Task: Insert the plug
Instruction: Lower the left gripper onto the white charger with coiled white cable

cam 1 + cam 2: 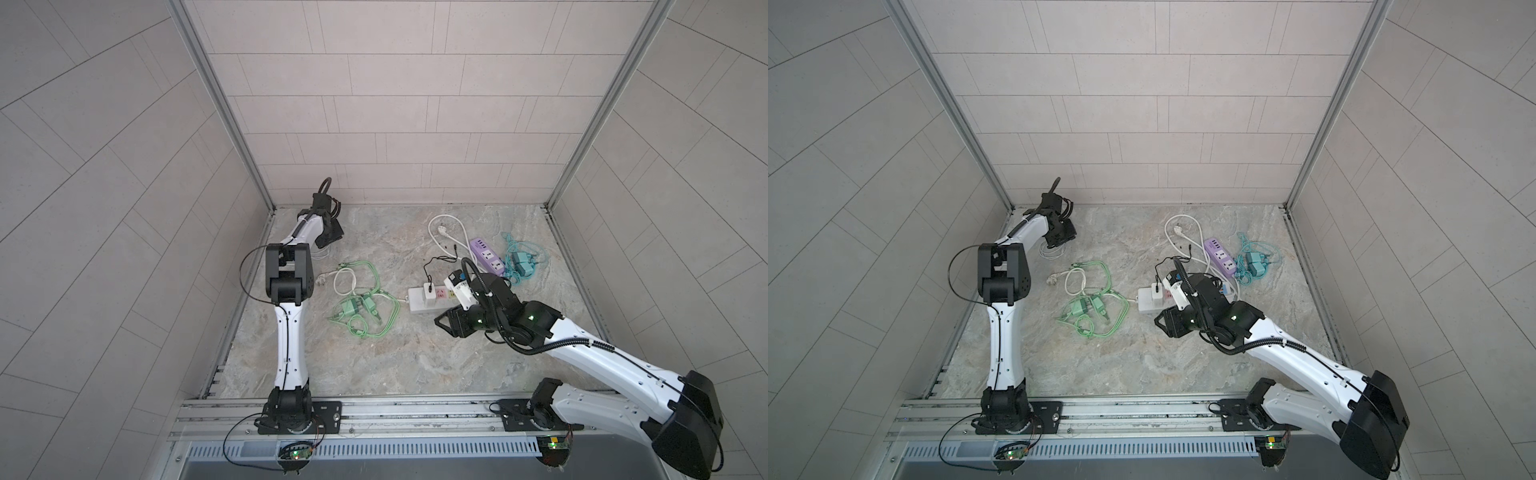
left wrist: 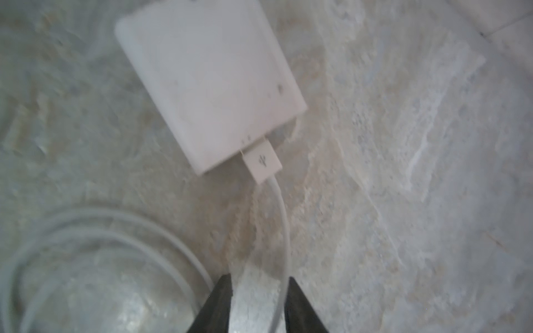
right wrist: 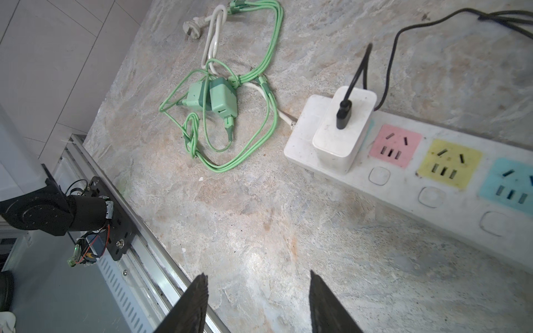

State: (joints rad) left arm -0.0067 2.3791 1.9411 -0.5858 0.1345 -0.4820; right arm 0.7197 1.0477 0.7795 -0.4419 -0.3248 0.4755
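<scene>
Soft, even light fills both top views; shadows are faint, and lines on the walls (image 1: 104,166) bow toward the edges. The left wrist view is blurred and washed out, the charger (image 2: 207,86) soft-edged. The right wrist view is sharp, with pale glare on the desk (image 3: 256,256).

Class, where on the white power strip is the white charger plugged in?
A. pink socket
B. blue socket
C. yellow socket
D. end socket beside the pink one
D: the white charger sits at the end of the power strip, with the pink socket empty right beside it.
</scene>
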